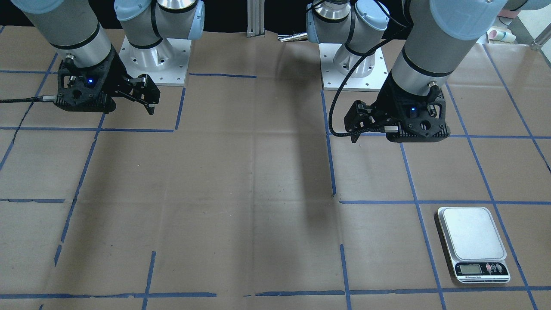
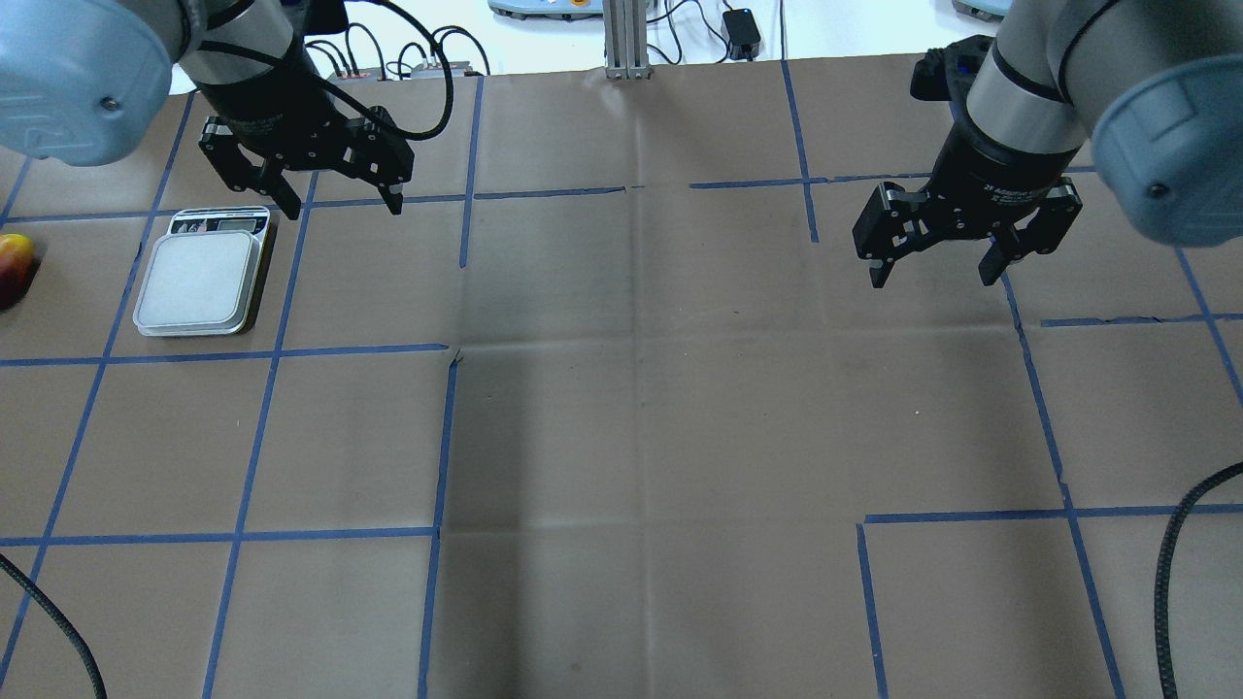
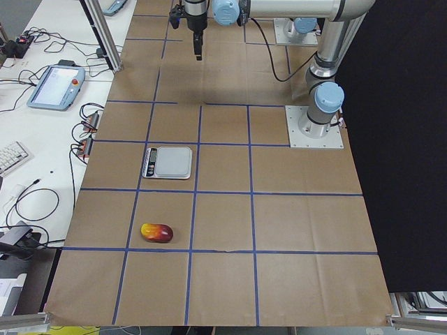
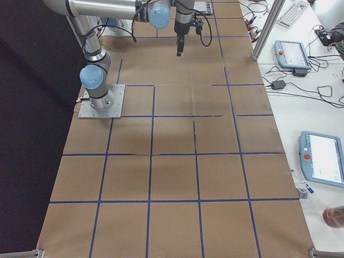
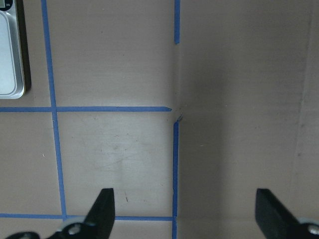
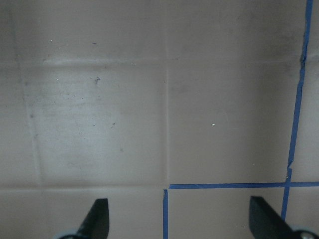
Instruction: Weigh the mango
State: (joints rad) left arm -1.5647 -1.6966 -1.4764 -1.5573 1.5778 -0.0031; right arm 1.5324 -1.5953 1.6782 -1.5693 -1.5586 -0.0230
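Over the table (image 2: pixel 621 388), jaws wide, empty

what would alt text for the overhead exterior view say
A kitchen scale sits on the paper-covered table at left, its plate bare; the mango lies apart from it at the left edge. The left gripper and right gripper hang open above, holding nothing.

The mango (image 3: pixel 157 232), lower left of the left side view, is showing dark red fading through orange to yellow. The scale (image 2: pixel 202 283) is gleaming silver around a pale grey plate. The table (image 2: pixel 621 437) is lying brown under a grid of blue tape (image 2: pixel 359 349). The left gripper (image 2: pixel 330 199) and right gripper (image 2: pixel 932 280) are showing black.
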